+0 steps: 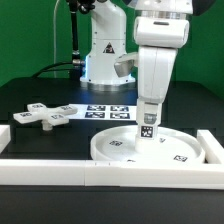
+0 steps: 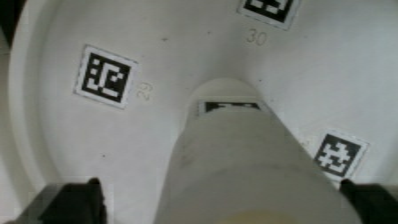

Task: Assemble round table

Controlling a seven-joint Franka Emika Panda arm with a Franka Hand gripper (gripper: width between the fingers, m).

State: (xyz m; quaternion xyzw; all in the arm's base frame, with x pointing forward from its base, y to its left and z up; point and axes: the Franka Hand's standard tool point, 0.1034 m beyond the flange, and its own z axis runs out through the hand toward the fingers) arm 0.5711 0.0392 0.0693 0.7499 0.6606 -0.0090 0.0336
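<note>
Leg (image 1: 148,132) upright on disc (image 1: 100,152) hub, long axis vertical, directly below gripper (image 1: 148,118). Jaws spread wide, straddling leg, gripping nothing.

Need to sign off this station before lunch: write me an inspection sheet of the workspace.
Surface: black tabletop, bordered by straight white rails at the front and the exterior view's right.
Job's things: large white rimmed plastic disc lies flat; short white tagged cylindrical leg stands upright at its middle; white cross-shaped foot lies apart, toward the exterior view's left.
Clutter: nothing seen; only the marker board beyond the disc.
Grippers: tool open, fingers either side of the leg, not clamping it.
Cables: thin dark line behind the arm's base, possibly a cable.
Surroundings: green backdrop.
</note>
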